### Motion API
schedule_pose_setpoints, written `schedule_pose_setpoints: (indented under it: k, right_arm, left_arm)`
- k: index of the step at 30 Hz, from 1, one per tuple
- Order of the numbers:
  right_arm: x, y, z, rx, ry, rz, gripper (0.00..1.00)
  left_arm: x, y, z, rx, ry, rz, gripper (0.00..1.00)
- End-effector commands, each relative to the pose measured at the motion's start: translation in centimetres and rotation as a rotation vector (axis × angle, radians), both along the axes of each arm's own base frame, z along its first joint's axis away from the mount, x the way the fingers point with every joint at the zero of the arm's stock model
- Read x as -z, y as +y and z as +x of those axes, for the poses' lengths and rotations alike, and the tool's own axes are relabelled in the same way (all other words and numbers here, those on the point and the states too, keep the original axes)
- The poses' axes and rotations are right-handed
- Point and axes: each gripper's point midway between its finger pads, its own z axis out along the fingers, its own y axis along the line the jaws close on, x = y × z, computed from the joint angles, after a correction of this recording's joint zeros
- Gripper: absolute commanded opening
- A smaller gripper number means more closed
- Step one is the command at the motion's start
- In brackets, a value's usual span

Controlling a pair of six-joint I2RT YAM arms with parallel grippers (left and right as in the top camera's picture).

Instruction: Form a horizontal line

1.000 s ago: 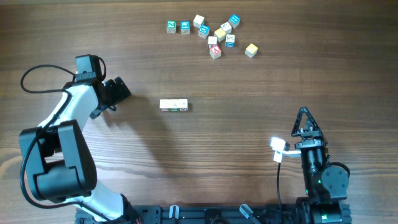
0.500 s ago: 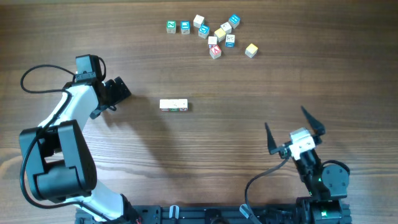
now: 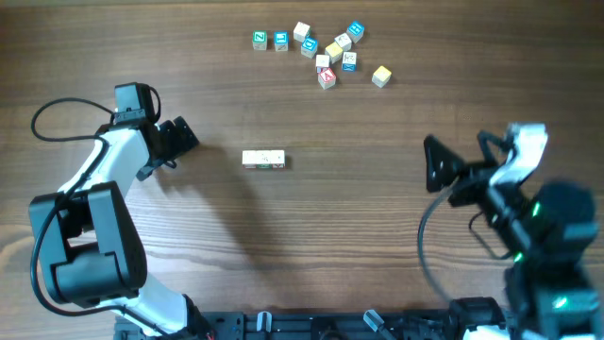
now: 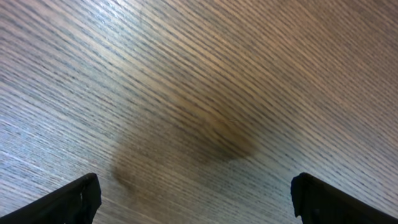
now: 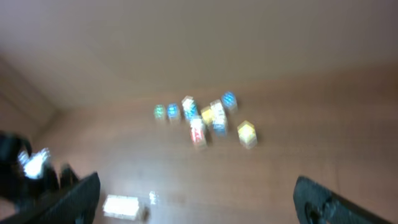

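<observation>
Overhead, the horizontal line (image 3: 264, 161) sits a little left of the middle of the table (image 3: 359, 236), a short row of pale cubes set edge to edge, with green showing at its 3 o'clock end. The left gripper (image 3: 179, 146) lies at the row's 9 o'clock, near but apart from it. The right gripper (image 3: 453, 165) stands well apart at the row's 3 o'clock, raised toward the camera and blurred. Only bare wood lies between the row and either tool.

The left wrist view shows what the overhead cannot. Its fingers (image 4: 68, 202) stand at the frame's bottom corners, spread wide, with only wood grain and a soft shadow between them and no cube in sight. The right wrist view is blurred. Its fingers (image 5: 68, 199) are just as widely parted and hold nothing. It shows the row as a pale smear at 7 o'clock and the left arm (image 5: 28, 165) at 9 o'clock.

The loose cubes (image 3: 321, 47) lie scattered at about 1 o'clock from the row, near the table's far edge. Two teal ones sit side by side at the cluster's 9 o'clock side, and a yellow cube (image 3: 381, 76) sits alone at its 3 o'clock side. A black cable (image 3: 47, 118) loops beside the left arm.
</observation>
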Motion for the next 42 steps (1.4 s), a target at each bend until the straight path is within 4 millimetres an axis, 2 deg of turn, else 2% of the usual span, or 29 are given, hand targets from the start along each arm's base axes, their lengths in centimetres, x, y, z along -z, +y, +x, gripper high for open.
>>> schedule_pose_setpoints:
  k: [1, 4, 5, 7, 8, 9, 14, 16, 18, 19, 21, 22, 24, 25, 26, 27, 28, 29, 31, 32, 34, 36, 37, 39, 42]
  right_arm:
    - [-6.4, 0.0, 2.9, -0.014, 0.041, -0.063, 1.0]
    - [-10.0, 0.2, 6.1, -0.047, 0.131, -0.129, 1.0]
    - [-10.7, 0.4, 8.4, -0.058, 0.197, -0.143, 1.0]
    - [-9.8, 0.6, 10.7, -0.068, 0.255, -0.151, 1.0]
    - [-8.7, 0.6, 12.0, -0.07, 0.29, -0.152, 1.0]
    - [-6.6, 0.7, 13.6, -0.073, 0.342, -0.154, 1.0]
    - [1.0, 0.9, 19.0, -0.081, 0.495, -0.154, 1.0]
    - [4.2, 0.7, 20.5, -0.073, 0.556, -0.167, 1.0]
    - [6.5, 1.0, 21.5, -0.074, 0.603, -0.145, 1.0]
    - [7.9, 1.1, 22.1, -0.061, 0.636, -0.117, 0.93]
    - [10.5, 1.2, 23.0, -0.037, 0.694, -0.084, 0.6]
    - [11.9, 1.3, 23.4, -0.032, 0.719, -0.078, 0.49]
    - [14.2, 1.4, 24.0, -0.021, 0.754, -0.101, 0.34]
    - [15.4, 1.3, 24.3, -0.003, 0.774, -0.111, 0.3]
    - [16.5, 1.2, 24.5, 0.03, 0.799, -0.107, 0.3]
    - [17.6, 1.3, 24.8, 0.055, 0.819, -0.1, 0.36]
    - [18.9, 1.9, 25.2, 0.052, 0.828, -0.1, 0.47]
    - [19.7, 2.6, 25.5, 0.041, 0.829, -0.105, 0.52]
    - [21.6, 5.5, 26.2, -0.014, 0.817, -0.133, 0.69]
    - [22.2, 6.7, 26.3, -0.05, 0.802, -0.158, 0.72]
    - [23.2, 9.1, 26.5, -0.124, 0.775, -0.212, 0.74]
    - [24.5, 12.8, 26.4, -0.248, 0.713, -0.307, 0.77]
    - [25.2, 13.9, 26.5, -0.277, 0.684, -0.357, 0.77]
    - [26.5, 15.1, 27.1, -0.275, 0.637, -0.463, 0.8]
    - [27.6, 17.2, 27.6, -0.333, 0.566, -0.533, 0.81]
  left_arm:
    - [0.4, 0.2, -0.3, -0.01, 0.011, 0.002, 1.0]
    - [0.4, 0.2, -0.3, -0.011, 0.011, 0.002, 1.0]
    - [0.4, 0.2, -0.3, -0.011, 0.011, 0.002, 1.0]
    - [0.4, 0.2, -0.3, -0.011, 0.011, 0.002, 1.0]
    - [0.4, 0.2, -0.3, -0.011, 0.011, 0.002, 1.0]
    - [0.4, 0.2, -0.3, -0.011, 0.011, 0.002, 1.0]
    - [0.4, 0.2, -0.3, -0.011, 0.011, 0.002, 1.0]
    - [0.4, 0.2, -0.3, -0.011, 0.011, 0.002, 1.0]
    - [0.4, 0.2, -0.3, -0.011, 0.012, 0.002, 1.0]
    - [0.4, 0.2, -0.3, -0.011, 0.011, 0.002, 1.0]
    - [0.4, 0.2, -0.3, -0.01, 0.012, 0.002, 1.0]
    - [0.4, 0.2, -0.3, -0.011, 0.011, 0.002, 1.0]
    - [0.4, 0.2, -0.3, -0.011, 0.011, 0.002, 1.0]
    - [0.4, 0.2, -0.3, -0.01, 0.012, 0.002, 1.0]
    - [0.4, 0.2, -0.3, -0.011, 0.011, 0.002, 1.0]
    - [0.4, 0.2, -0.3, -0.011, 0.012, 0.002, 1.0]
    - [0.4, 0.2, -0.3, -0.011, 0.012, 0.002, 1.0]
    - [0.4, 0.2, -0.3, -0.01, 0.011, 0.002, 1.0]
    - [0.4, 0.2, -0.3, -0.011, 0.011, 0.002, 1.0]
    - [0.4, 0.2, -0.3, -0.011, 0.011, 0.002, 1.0]
    - [0.4, 0.2, -0.3, -0.011, 0.011, 0.002, 1.0]
    - [0.4, 0.2, -0.3, -0.011, 0.011, 0.002, 1.0]
    - [0.4, 0.2, -0.3, -0.011, 0.012, 0.002, 1.0]
    - [0.4, 0.2, -0.3, -0.011, 0.011, 0.002, 1.0]
    - [0.4, 0.2, -0.3, -0.011, 0.012, 0.002, 1.0]
